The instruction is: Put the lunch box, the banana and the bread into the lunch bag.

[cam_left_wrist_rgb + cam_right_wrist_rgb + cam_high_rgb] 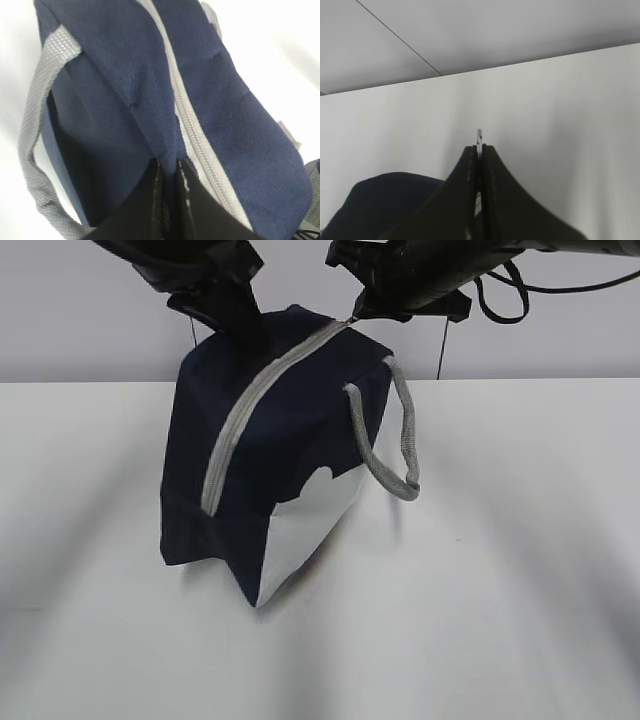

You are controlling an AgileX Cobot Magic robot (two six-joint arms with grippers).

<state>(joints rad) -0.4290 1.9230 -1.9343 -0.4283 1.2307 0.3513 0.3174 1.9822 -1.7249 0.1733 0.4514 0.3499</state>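
Navy lunch bag (pixel 270 440) pinched on top by both grippers, left gripper (pixel 170 165), right gripper (pixel 479 150).

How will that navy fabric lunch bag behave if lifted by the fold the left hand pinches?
The navy fabric lunch bag probably sags: its cloth creases under the left hand. It stands tilted on the white table, so it may tip.

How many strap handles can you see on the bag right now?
2. One handle hangs on the lunch bag's right side in the exterior view; the other handle shows only in the left wrist view.
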